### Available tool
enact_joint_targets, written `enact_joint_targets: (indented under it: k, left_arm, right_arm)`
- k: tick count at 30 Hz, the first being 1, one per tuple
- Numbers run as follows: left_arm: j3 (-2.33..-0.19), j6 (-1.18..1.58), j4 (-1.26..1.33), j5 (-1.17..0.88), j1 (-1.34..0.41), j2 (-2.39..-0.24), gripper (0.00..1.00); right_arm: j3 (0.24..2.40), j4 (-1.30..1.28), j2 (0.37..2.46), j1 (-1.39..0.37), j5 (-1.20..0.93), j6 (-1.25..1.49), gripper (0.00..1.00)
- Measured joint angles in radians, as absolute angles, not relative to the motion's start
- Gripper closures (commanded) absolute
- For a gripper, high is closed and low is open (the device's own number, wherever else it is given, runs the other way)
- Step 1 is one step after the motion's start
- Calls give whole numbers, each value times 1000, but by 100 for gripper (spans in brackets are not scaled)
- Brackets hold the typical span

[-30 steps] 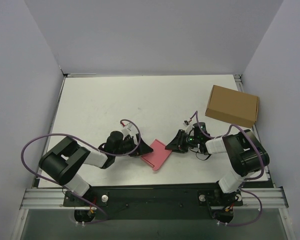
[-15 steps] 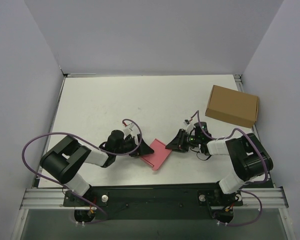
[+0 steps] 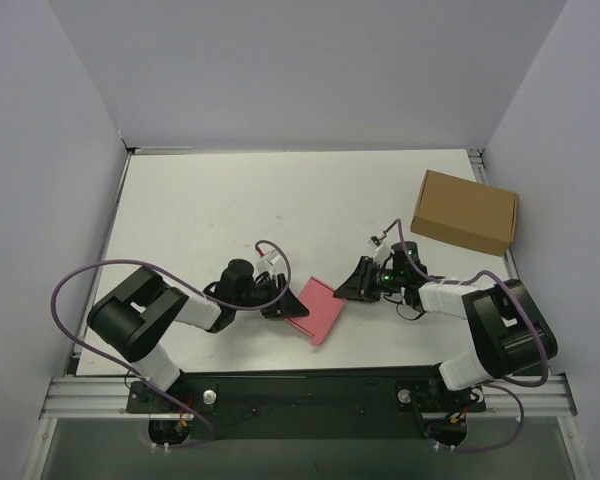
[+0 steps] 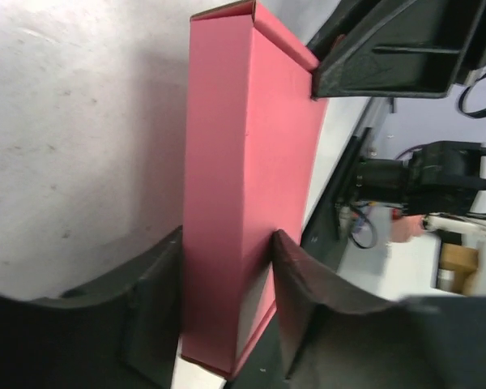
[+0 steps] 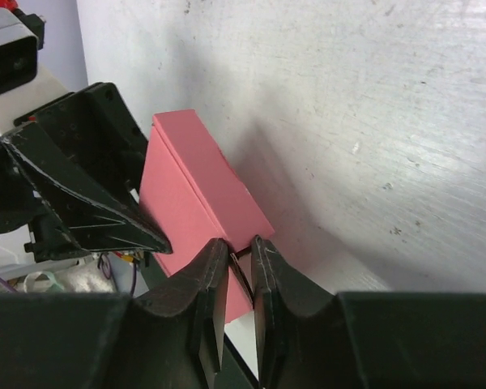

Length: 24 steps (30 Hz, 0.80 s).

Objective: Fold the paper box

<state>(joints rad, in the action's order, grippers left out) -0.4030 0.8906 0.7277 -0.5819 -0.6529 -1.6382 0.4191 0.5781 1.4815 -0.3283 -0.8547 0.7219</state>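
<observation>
The paper box (image 3: 318,309) is a small pink-red folded card box lying on the white table between my two arms. My left gripper (image 3: 286,305) is shut on its left end. In the left wrist view the box (image 4: 243,178) sits squeezed between the two dark fingers (image 4: 154,284). My right gripper (image 3: 347,290) is at the box's right corner. In the right wrist view its fingers (image 5: 211,275) are nearly together on a thin flap at the corner of the box (image 5: 190,182). The left gripper (image 5: 81,186) also shows there.
A larger brown cardboard box (image 3: 465,211) stands at the back right of the table (image 3: 230,200). Grey walls close in the table on three sides. The metal rail (image 3: 300,392) with the arm bases runs along the near edge.
My left gripper has pushed to the right with the box, which has shifted slightly right and nearer. The right arm's elbow has swung right and nearer; its gripper stays at the box's corner.
</observation>
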Motion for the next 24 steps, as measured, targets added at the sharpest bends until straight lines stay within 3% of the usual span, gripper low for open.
enact_joint_targets:
  k: [1, 3, 4, 7, 12, 14, 16, 24]
  left_arm:
    - [-403, 905, 742, -601, -653, -1645, 65]
    - [-403, 939, 779, -632, -650, -1660, 71]
    - [-401, 960, 809, -646, -649, -1667, 74]
    - [-397, 1019, 901, -678, -645, -1689, 76]
    - [-394, 1098, 1023, -720, -630, -1694, 77]
    - [-395, 1101, 1018, -734, -621, -1684, 77]
    - [-397, 1089, 973, -750, -613, -1650, 76]
    - [-464, 971, 695, -825, -605, -1472, 69]
  right_arm:
    - [421, 563, 1478, -326, -851, 711, 89]
    - [423, 535, 1470, -322, -836, 692, 75]
    - [424, 520, 1463, -319, -830, 686, 63]
    - [425, 484, 1420, -315, -823, 685, 40]
    - [443, 388, 1297, -307, -822, 646, 29]
    - [478, 300, 1237, -306, -810, 593, 11]
    - [523, 210, 1177, -306, -792, 525, 0]
    - [701, -1, 1099, -335, -804, 316, 2]
